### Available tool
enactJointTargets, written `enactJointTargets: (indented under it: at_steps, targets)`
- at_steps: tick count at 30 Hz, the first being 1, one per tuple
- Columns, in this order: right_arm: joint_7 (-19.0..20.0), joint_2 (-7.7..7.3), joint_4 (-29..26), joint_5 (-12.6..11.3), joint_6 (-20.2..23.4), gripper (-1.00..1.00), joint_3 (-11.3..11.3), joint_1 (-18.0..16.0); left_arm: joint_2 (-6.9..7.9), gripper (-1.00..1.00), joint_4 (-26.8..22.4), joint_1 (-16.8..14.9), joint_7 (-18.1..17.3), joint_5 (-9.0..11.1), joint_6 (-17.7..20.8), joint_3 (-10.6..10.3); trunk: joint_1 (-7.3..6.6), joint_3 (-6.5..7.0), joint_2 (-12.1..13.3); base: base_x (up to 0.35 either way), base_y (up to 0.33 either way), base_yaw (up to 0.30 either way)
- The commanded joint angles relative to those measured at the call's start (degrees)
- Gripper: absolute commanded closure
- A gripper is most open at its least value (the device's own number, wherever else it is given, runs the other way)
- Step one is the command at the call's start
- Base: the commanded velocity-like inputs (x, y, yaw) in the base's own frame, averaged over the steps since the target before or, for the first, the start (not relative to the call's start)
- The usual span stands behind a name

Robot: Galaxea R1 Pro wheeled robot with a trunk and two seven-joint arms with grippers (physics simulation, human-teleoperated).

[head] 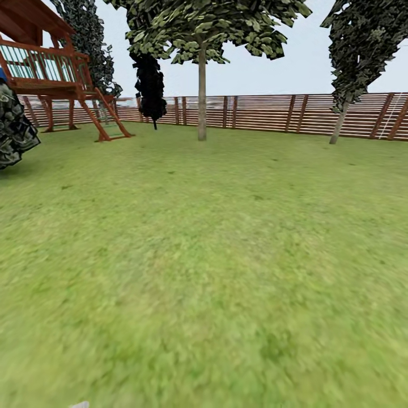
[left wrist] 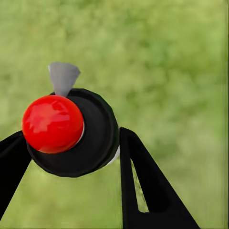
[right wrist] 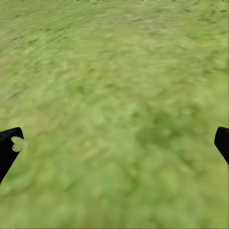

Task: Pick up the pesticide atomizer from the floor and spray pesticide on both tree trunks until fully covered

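Red-capped pesticide atomizer [left wrist: 71,131] clamped between left pincer [left wrist: 71,157] fingers; right pincer [right wrist: 114,148] spread wide over grass.

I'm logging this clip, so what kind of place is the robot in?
A fenced back garden, most likely: a wide grass lawn, a brown slatted wooden fence along the far edge, and a wooden play tower beside a tree.

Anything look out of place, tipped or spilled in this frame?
Nothing stands out. The atomizer sits between the left gripper fingers, the right gripper is open over bare grass, and the tree ahead stands upright by the fence. No white specks visible on its trunk.
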Motion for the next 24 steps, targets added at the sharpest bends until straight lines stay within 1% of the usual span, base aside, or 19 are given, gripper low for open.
enactJointTargets:
  at_steps: [1,24]
  targets:
    - [0.0,0.0,0.0,-0.01,0.0,-1.0,0.0,0.0,0.0,1.0,-0.01,0.0,-0.02,0.0,0.04,0.01,0.0,0.0,0.0,0.338,0.0,0.0]
    - [0.0,0.0,0.0,0.02,0.0,-1.0,0.0,0.0,-0.18,1.0,0.18,0.0,-0.02,0.09,0.07,-0.04,0.0,0.0,0.0,0.338,0.0,0.0]
